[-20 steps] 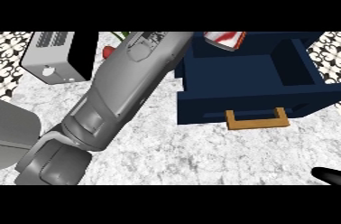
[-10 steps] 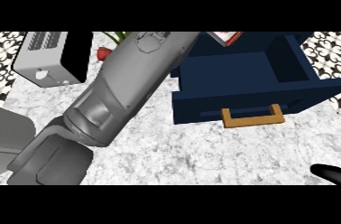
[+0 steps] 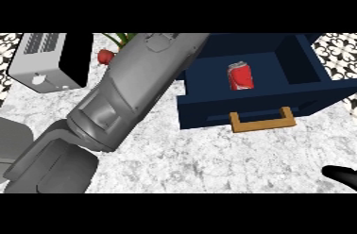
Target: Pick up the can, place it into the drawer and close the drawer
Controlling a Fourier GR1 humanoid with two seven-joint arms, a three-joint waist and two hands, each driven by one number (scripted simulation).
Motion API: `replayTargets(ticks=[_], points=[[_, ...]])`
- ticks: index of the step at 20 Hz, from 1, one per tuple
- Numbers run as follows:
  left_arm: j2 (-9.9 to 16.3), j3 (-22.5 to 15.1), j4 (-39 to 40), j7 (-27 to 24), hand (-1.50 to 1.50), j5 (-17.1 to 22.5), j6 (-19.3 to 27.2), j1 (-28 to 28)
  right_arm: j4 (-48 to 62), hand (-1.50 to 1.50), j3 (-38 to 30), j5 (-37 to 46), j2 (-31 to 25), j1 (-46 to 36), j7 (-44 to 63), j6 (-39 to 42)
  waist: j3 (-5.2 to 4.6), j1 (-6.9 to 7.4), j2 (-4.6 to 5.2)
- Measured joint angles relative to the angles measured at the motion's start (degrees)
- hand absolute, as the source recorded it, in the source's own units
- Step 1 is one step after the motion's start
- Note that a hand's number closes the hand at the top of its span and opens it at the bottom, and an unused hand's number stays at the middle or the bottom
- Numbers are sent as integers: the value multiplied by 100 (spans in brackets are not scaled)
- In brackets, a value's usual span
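The left forearm (image 3: 132,96) runs from seven o'clock up toward twelve o'clock and fills much of the view. Its hand is cut off past the top edge, so nothing of its fingers can be seen. Of the right hand (image 3: 343,175) only a black tip shows at five o'clock, too little to tell whether it is wide or curled.

The red can (image 3: 241,76) lies on its side inside the open blue drawer (image 3: 209,110), at about one o'clock, touching neither hand. Any print on the can is too small to read.

The drawer's tan handle (image 3: 261,121) faces the viewer. At ten o'clock stands a grey toaster (image 3: 42,63), partly cut off. A red flower (image 3: 106,55) peeks out beside the forearm.
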Motion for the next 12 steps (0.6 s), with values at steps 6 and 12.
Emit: replayTargets(ticks=[6,12], points=[[1,44,99,-114,-150,262,99,-128,7,-150,356,602,-234,-211,-249,144,-2,23,23],[-1,132,87,-275,-150,559,107,-153,472,-150,808,1655,-525,-484,-733,193,-5,103,38]])
